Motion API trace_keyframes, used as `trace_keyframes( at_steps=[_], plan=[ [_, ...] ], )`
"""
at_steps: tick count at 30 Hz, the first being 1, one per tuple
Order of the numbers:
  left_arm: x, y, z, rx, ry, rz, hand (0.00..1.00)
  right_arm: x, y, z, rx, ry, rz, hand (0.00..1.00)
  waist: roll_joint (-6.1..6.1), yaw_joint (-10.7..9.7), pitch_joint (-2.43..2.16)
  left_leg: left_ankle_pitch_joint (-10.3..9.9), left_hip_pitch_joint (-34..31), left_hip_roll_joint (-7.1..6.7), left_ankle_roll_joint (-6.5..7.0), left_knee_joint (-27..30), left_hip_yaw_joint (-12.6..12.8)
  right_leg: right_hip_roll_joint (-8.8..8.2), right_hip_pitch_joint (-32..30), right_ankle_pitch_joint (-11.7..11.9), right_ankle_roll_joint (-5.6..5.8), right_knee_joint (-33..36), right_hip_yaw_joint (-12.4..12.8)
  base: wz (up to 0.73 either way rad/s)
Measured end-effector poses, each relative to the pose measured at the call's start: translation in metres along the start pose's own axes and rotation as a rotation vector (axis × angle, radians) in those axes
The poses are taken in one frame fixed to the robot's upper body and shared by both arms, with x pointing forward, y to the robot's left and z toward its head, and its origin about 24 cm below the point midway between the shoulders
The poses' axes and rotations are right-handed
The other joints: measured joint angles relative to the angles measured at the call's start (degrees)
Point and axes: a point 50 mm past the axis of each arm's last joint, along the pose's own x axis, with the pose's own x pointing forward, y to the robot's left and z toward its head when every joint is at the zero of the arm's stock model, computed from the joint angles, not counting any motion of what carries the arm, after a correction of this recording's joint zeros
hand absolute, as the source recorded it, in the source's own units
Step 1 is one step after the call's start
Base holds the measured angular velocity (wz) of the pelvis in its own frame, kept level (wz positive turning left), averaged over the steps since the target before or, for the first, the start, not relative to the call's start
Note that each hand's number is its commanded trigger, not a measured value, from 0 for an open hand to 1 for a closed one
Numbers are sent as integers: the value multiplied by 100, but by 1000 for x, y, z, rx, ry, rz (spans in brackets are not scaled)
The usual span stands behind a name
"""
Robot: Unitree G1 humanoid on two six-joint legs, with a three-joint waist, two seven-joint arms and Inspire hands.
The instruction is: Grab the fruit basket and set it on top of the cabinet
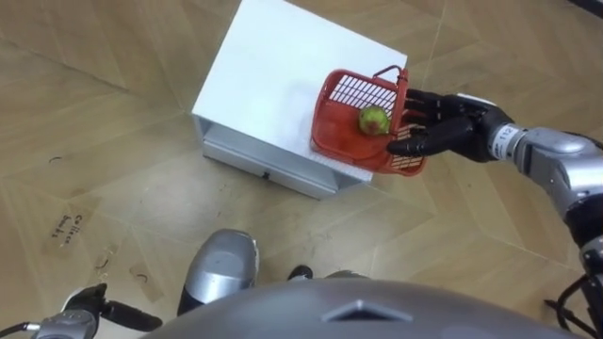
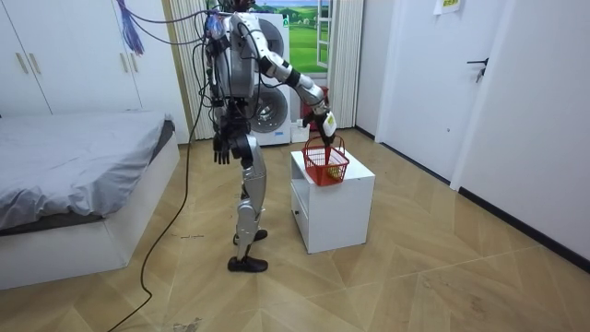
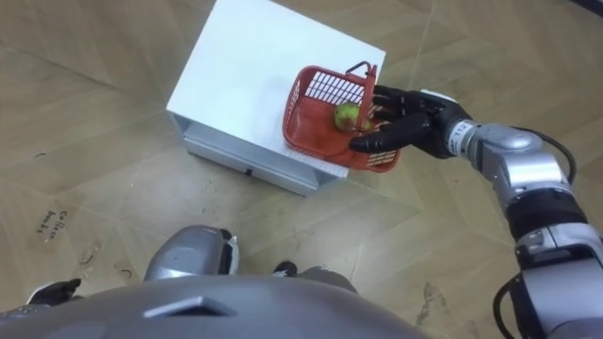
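Head stereo pair: close, steep downward look onto white cabinet (image 1: 273, 75) and red basket (image 1: 341, 134), eyes barely offset. Room view: well back, roughly level, robot side-on; shares cabinet, basket.

Robot standing upright, right arm stretched forward and down, right hand (image 1: 448, 127) with thumb and fingers stretched out at the handle of the fruit basket (image 1: 337, 135), left arm hanging straight at its side, left hand (image 2: 221, 148) loose-fingered by the hip
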Motion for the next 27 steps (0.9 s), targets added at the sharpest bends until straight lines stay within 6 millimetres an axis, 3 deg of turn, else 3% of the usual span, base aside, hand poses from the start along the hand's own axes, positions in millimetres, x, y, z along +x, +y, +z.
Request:
trace_keyframes(
  at_steps=[4, 6, 13, 16, 17, 21, 22, 27],
  plan=[
    [0, -3, 0, -5, 0, -3, 0, -3, -3, 6, 4, -32, -13, 0, -7, -9, -5, 0, 18, -4, 0, -2, 1, 1, 32, 0, 0, -42, -4, 0],
    [0, -4, -1, -13, 0, -6, 0, -5, -5, 16, -7, -74, -19, 0, -20, -122, -17, 0, 20, -1, 0, 0, 6, 11, 36, 2, 4, -96, 7, 0],
    [0, -7, 3, -25, -3, -9, 0, -7, -6, 20, -10, -95, -24, 0, -12, -271, -13, 0, 89, 29, -2, -46, 151, 26, 36, 23, 32, -144, 155, -10],
    [0, -6, 5, -35, -7, 2, 0, -10, -8, 17, -21, -82, -35, 0, 55, -397, -29, 5, 181, 23, -4, -111, 182, 34, 135, 60, 58, -242, 164, -7],
    [0, -5, 6, -37, -11, 10, 0, -13, -11, 14, -31, -69, -47, 0, 72, -437, -65, 5, 222, 19, -3, -149, 191, 33, 150, 60, 58, -246, 176, 0],
    [0, -4, 4, -60, -13, 19, 0, -31, -23, 3, -18, -71, -114, 0, 181, -445, -105, 11, 470, 15, -8, -333, 296, 31, 286, 60, 59, -304, 301, -14],
    [0, -4, 2, -63, -5, 22, 0, -35, -27, 1, -1, -79, -133, 0, 245, -524, -75, 15, 569, 16, -14, -388, 307, 33, 350, 60, 59, -312, 308, -7],
    [-1, -14, 1, -62, -6, 22, 0, -51, -40, -18, 57, -66, -210, 0, 356, -745, -91, 28, 817, 25, -37, -543, 405, 36, 465, 60, 59, -317, 320, -10]
  ],
)
